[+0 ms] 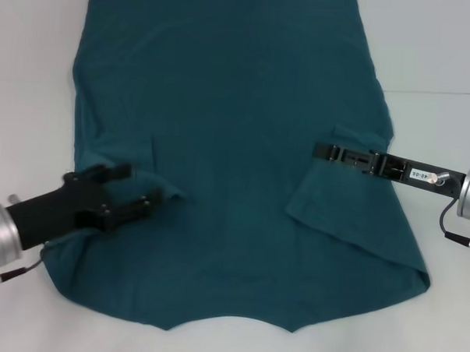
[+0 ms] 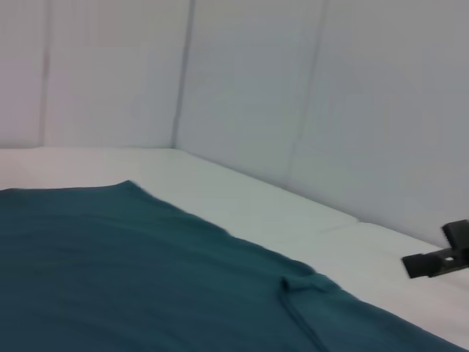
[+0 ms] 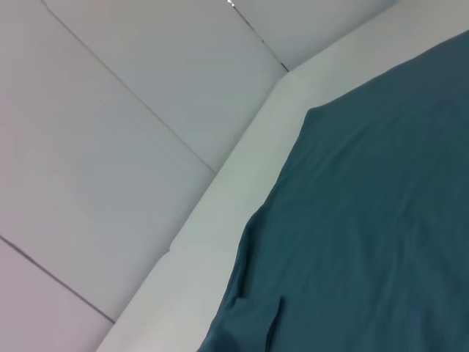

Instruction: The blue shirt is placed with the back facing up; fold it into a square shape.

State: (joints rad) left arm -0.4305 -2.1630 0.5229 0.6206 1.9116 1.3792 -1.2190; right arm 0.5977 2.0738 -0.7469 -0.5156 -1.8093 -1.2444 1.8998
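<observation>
Head view: the blue shirt [image 1: 228, 160] lies flat on the white table [image 1: 29, 73], with bare table at 9 and 3 o'clock. My left gripper [image 1: 129, 191], fingers apart, hovers over its folded-in sleeve. My right gripper [image 1: 330, 153] sits edge-on over the other sleeve; it is open.

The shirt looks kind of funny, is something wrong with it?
Nothing is torn or spilled. The blue shirt lies flat on the white table, with both sleeves already folded inward over its body, so its sides look uneven. The left gripper and right gripper are over those folded sleeves.
</observation>
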